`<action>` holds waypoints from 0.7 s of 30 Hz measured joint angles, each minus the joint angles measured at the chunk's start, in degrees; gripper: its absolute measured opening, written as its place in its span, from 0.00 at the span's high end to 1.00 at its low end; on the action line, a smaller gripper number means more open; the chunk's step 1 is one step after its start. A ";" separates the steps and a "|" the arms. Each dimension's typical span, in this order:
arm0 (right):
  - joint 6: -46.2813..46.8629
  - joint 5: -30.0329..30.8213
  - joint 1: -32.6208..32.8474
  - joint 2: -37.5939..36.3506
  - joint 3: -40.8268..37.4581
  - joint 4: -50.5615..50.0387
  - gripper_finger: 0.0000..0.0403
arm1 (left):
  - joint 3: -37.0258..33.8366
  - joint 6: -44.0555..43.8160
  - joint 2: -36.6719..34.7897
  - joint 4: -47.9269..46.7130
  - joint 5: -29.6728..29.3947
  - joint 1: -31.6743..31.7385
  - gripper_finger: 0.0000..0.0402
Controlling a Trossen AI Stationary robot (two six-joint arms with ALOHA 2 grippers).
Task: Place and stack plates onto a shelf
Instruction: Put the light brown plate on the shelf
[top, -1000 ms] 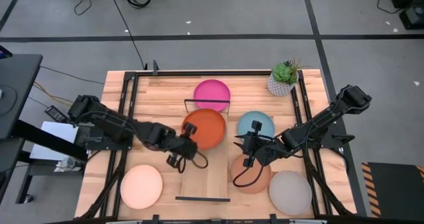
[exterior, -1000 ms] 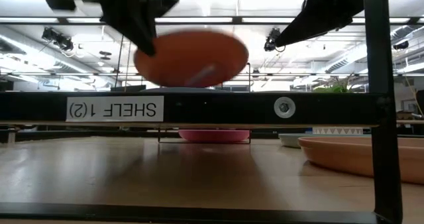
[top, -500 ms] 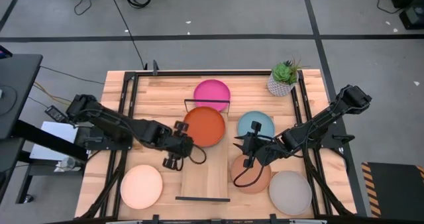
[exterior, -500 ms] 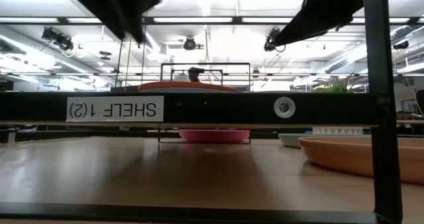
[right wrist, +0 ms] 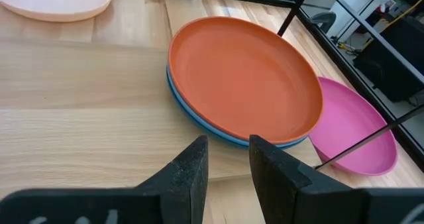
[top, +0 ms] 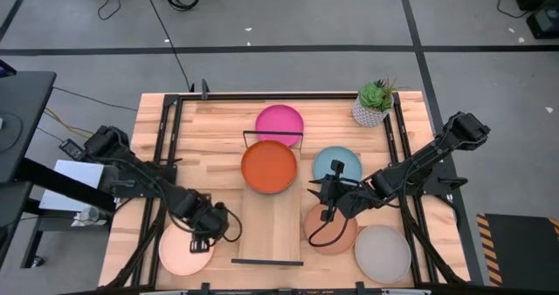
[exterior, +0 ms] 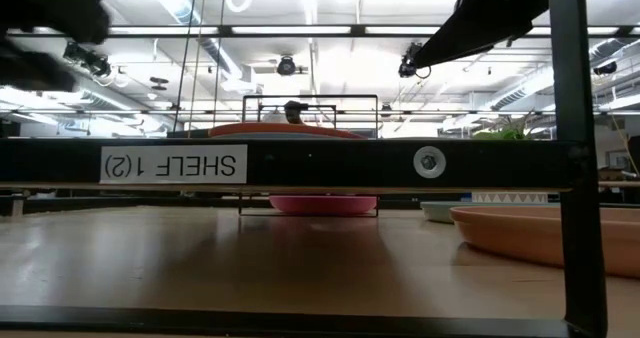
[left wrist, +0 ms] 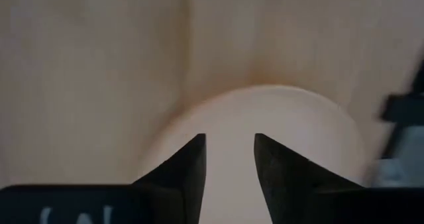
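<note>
Hovering over the cream-pink plate (top: pixel 184 247) at the table's near left corner, left gripper (top: pixel 210 225) with fingers (left wrist: pixel 187 169) slightly parted and empty. Resting on the shelf (top: pixel 271 228) atop a blue plate (right wrist: pixel 199 121), orange-red plate (top: pixel 269 167). Waiting between the light blue plate (top: pixel 337 164) and the terracotta-peach plate (top: pixel 330 229), right gripper (top: pixel 320 191), fingers narrowly apart, holding nothing.

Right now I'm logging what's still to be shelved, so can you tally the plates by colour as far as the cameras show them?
Orange-red plate: 1
Blue plate under it, only its rim showing: 1
Magenta plate: 1
Light blue plate: 1
Cream-pink plate: 1
Terracotta-peach plate: 1
Grey plate: 1
Total: 7 plates visible
</note>
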 joint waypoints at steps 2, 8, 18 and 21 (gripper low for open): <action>-0.56 0.00 0.00 0.00 0.00 0.00 0.71 | -0.24 -6.90 0.02 3.82 2.28 -1.48 0.68; -4.61 0.14 -0.10 0.00 0.00 -0.01 0.71 | -0.24 -29.53 1.10 14.58 0.96 -7.65 0.68; -14.76 4.71 -3.55 0.00 0.00 1.12 0.71 | 3.79 -46.14 8.80 16.14 -3.92 -15.82 0.68; -17.70 4.70 -5.52 0.00 0.00 3.66 0.71 | 6.97 -47.38 12.02 14.43 -5.39 -16.06 0.68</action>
